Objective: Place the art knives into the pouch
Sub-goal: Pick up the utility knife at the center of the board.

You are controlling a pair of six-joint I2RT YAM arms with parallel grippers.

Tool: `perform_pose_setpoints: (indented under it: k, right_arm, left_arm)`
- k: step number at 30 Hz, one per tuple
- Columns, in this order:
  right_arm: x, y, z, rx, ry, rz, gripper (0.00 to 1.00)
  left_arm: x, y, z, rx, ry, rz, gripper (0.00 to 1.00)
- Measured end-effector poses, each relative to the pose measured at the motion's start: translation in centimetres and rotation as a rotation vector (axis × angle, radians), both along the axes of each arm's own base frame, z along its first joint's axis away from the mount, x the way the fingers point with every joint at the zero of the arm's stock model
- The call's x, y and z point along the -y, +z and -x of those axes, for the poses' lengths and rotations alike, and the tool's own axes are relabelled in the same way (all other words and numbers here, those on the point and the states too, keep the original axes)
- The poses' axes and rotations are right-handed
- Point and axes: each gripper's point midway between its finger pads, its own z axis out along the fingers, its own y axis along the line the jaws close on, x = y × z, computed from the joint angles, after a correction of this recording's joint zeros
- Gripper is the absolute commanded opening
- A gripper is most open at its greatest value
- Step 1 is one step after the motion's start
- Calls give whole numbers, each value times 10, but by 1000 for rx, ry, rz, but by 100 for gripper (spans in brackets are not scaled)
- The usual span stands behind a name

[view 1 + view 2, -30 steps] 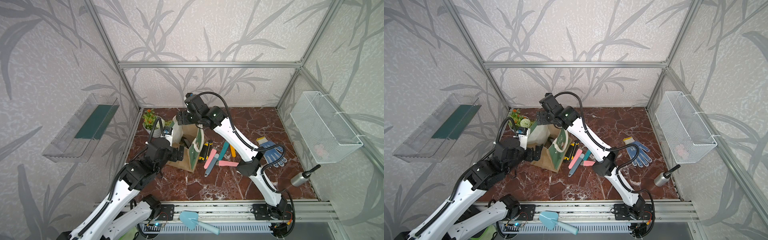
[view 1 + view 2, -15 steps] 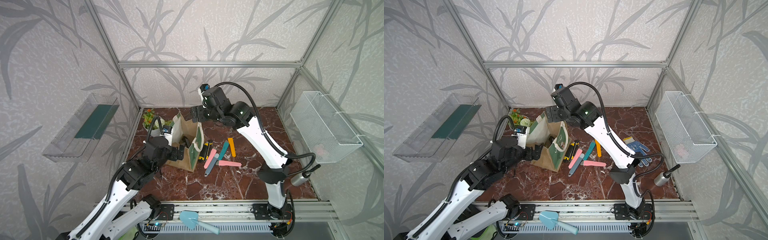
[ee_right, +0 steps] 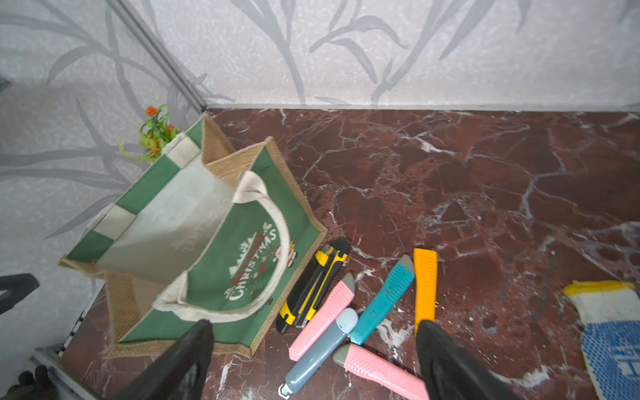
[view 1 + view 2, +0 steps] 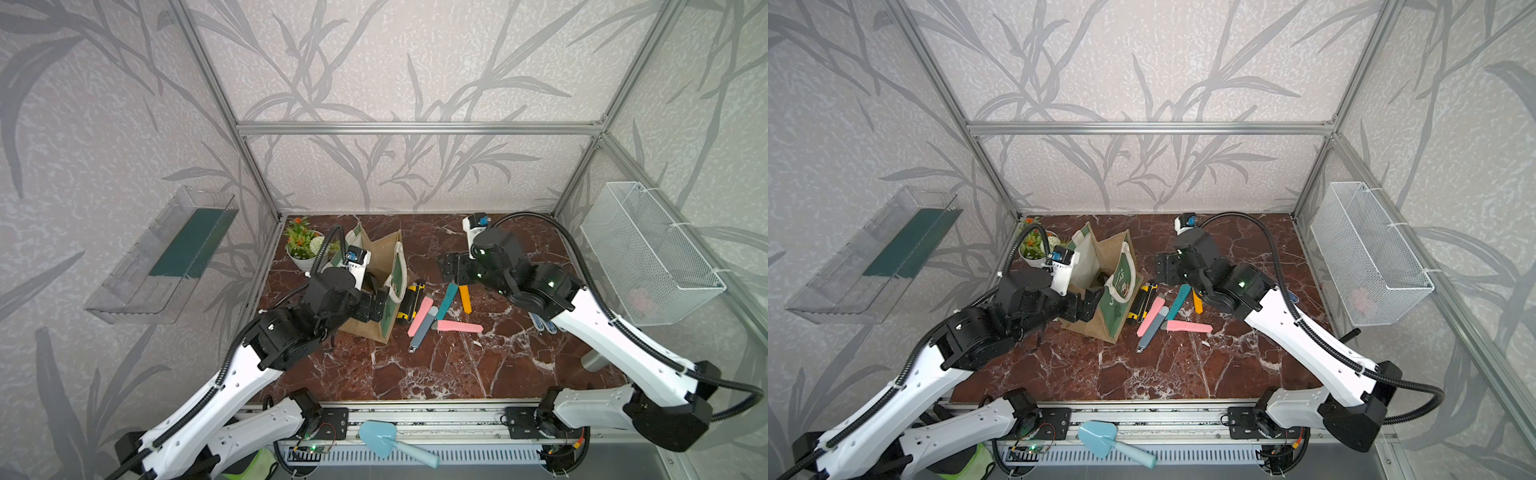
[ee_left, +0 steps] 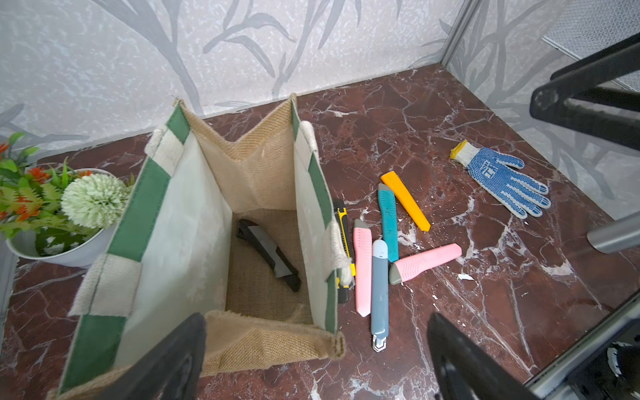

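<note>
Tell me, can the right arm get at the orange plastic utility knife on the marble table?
Probably yes. The right gripper hangs open near the orange plastic utility knife, which lies flat with nothing on top; only the teal plastic knife lies close beside it.

Pouch (image 3: 214, 277), green side panel: "MERRY" in red over "CHRISTMAS" in white, w/ small Santa pic next to it. Glove (image 5: 498, 176): blue logo on the back, too small to read. No other legible txt.
</note>
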Motion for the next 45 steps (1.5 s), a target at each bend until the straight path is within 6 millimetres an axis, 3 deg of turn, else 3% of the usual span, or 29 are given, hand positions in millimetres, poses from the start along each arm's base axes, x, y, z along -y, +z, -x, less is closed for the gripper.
perform_pose_setpoints:
  k: [4,8,12,15,19,29,36,45]
  right_arm:
    - [38,-30,14,-31,-70,-32,92]
    - [64,-74,30,-100,-109,-30,92]
    - [84,-119,49,-174,-121,-25,92]
    - [99,-138,63,-197,-128,-46,92]
    - [113,-144,78,-189,-147,-107,92]
    - [127,-162,102,-208,-160,-149,92]
    - [123,-167,105,-223,-133,-153,92]
    - [124,-163,106,-194,-113,-136,92]
  left_arm:
    - [17,-1,0,-11,-34,-16,91]
    - [39,-5,-1,-29,-75,-46,86]
    - [73,-13,1,-41,-153,-90,85]
    - [100,-22,3,-54,-210,-120,81]
    - [125,-46,-1,-105,-236,-157,63]
    - [140,-116,-25,-221,-141,-325,48]
    - [127,-167,-42,-301,-60,-466,42]
    - [105,-208,-58,-383,17,-529,39]
